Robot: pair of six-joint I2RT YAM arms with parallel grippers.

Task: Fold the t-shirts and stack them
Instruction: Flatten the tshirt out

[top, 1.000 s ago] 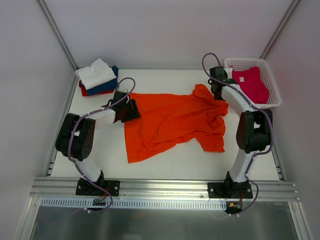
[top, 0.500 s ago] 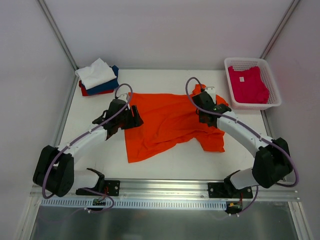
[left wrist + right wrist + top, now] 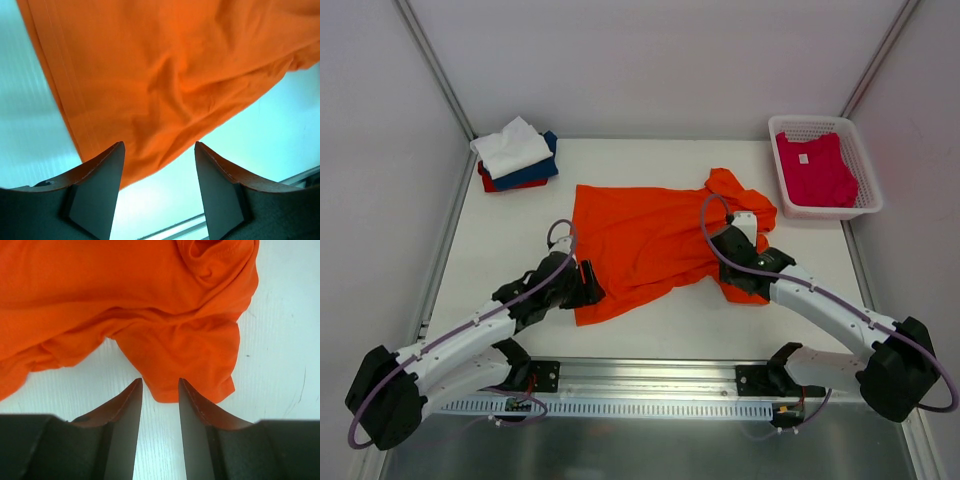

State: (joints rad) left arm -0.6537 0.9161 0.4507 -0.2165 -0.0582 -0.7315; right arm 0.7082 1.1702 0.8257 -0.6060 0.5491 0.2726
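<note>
Shirts: one orange (image 3: 650,240), one pink (image 3: 817,170), three stacked (image 3: 517,155); left tool (image 3: 159,147), right tool (image 3: 160,382) parted, empty.

- Orange t-shirt (image 3: 650,245), mid-table: plain bright orange, no print.
- Magenta-pink t-shirt (image 3: 817,172), far right: plain, with a white neck label (image 3: 803,155).
- Basket (image 3: 825,212): white mesh.
- Far-left stack: white t-shirt (image 3: 510,148) on top, navy t-shirt (image 3: 535,172) under it, red t-shirt (image 3: 492,184) lowest.
- Table (image 3: 660,325): white.
- Arms (image 3: 460,340): white and black, with purple cables (image 3: 703,212).
</note>
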